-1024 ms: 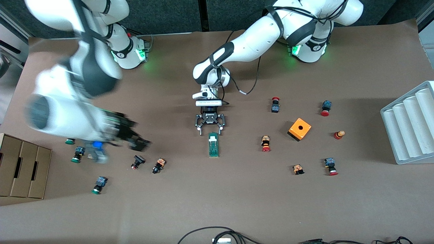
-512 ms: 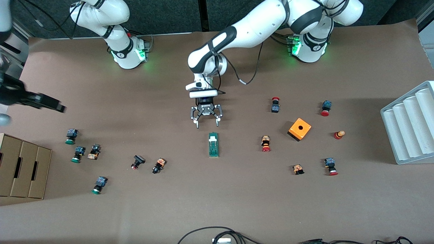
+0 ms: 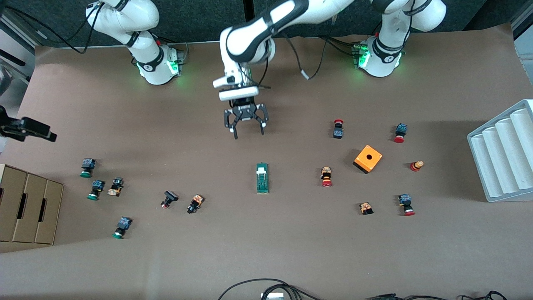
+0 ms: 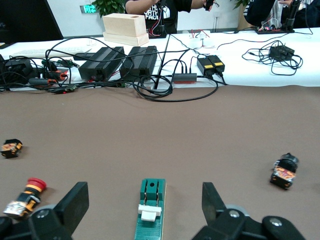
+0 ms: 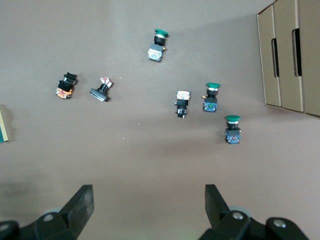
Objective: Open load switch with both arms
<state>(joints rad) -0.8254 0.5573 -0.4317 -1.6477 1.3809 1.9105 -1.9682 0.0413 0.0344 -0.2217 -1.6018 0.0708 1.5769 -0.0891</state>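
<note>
Around load switch [image 3: 262,178] — bare table [image 3: 266,241]

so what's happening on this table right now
Nothing is held. The narrow dark green load switch with its small white sliding piece lies alone mid-table among scattered push buttons. The left gripper hangs open over bare table between the switch and the arm bases. The right gripper is open too, at the right arm's end above the cardboard boxes.

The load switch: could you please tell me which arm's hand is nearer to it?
Left. The left hand hangs open over the table just bases-ward of the load switch; the right hand is open at the table's right-arm end.
</note>
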